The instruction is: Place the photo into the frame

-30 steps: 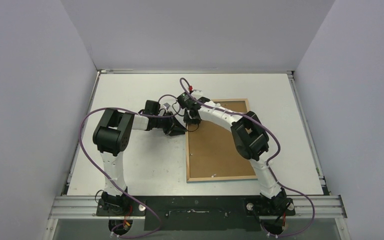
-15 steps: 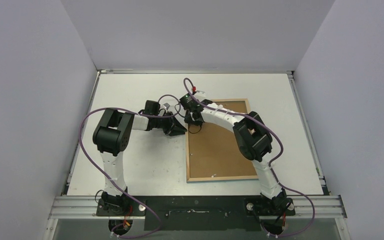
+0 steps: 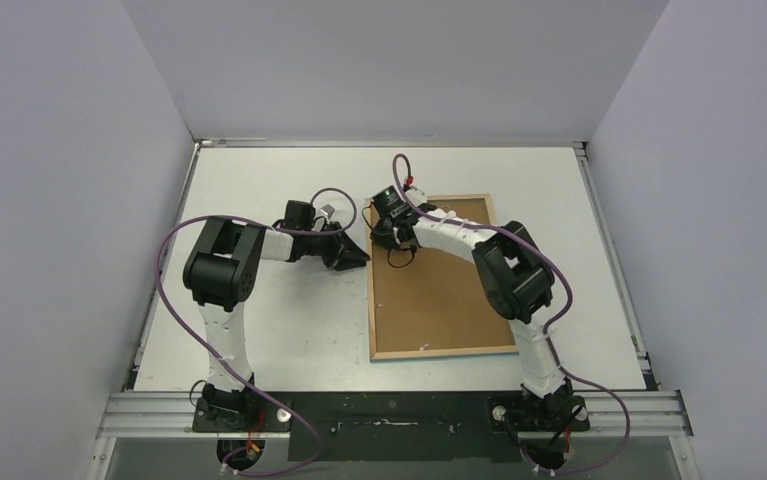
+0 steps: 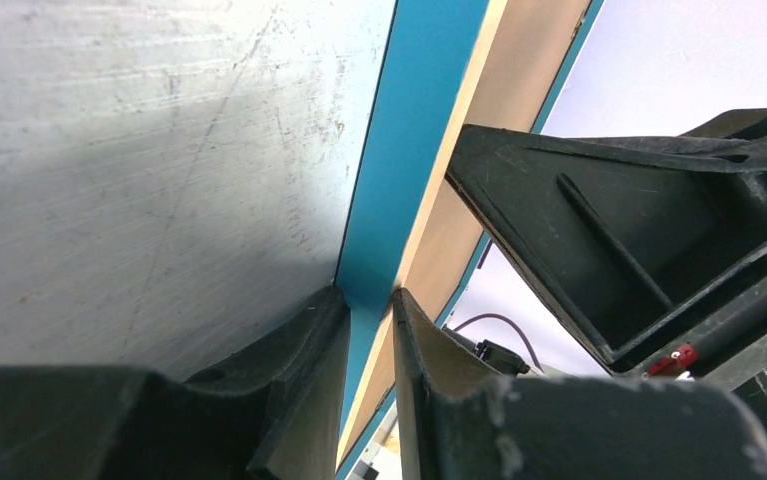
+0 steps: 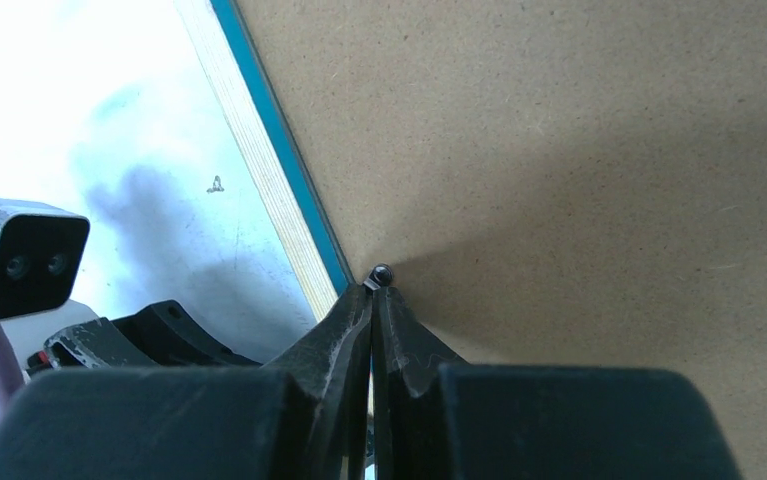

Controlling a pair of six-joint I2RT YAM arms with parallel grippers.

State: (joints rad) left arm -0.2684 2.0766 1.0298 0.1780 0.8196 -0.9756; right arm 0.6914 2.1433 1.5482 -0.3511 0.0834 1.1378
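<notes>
Brown fibreboard fills most of the frame (image 3: 444,352), which lies back-up on the right half of the white counter (image 3: 289,320). The board (image 3: 439,300) is a flat, matt rectangle with a fine speckled grain. A thin rim of pale wood runs round it, with a narrow turquoise line between wood and board.

At the frame's left edge, towards its far end, the left claw (image 3: 359,256) reaches in from the side. In its wrist view the two black, ribbed fingers (image 4: 309,350) straddle the turquoise side of the frame (image 4: 409,130), part open, with the pale wood strip just beyond. To the left of them the counter (image 4: 139,150) shows grey-white and finely scratched.

The right claw (image 3: 397,244) comes down on the board just inside the same left edge, near the left claw. Its wrist view shows the fingers pressed together to a single point (image 5: 373,300). That point touches a small dark round stud (image 5: 381,272), which sits where the board (image 5: 579,150) meets the turquoise line. The wood rim (image 5: 249,170) runs diagonally past it, with glossy counter (image 5: 89,120) beyond.

Purple cables (image 3: 174,245) loop along both white-and-black arms.
</notes>
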